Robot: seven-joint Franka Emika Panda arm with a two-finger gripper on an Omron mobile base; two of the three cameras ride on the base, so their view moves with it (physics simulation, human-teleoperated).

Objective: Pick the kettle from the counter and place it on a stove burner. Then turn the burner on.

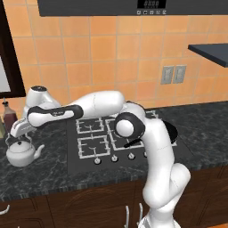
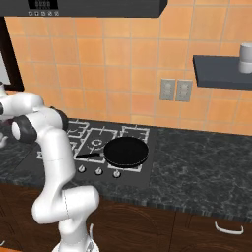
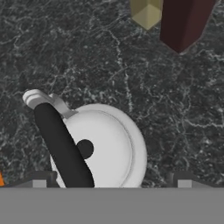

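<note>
Tool [image 1: 20,129] hangs right over the kettle [image 1: 20,152] on the surface [image 1: 49,173], fingers spread wide to straddle its handle [image 3: 61,146].

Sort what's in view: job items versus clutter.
Job: kettle, counter, front-left burner, end effector above the kettle.
Clutter: pan, brown bottle, wall outlets, shelf.
</note>
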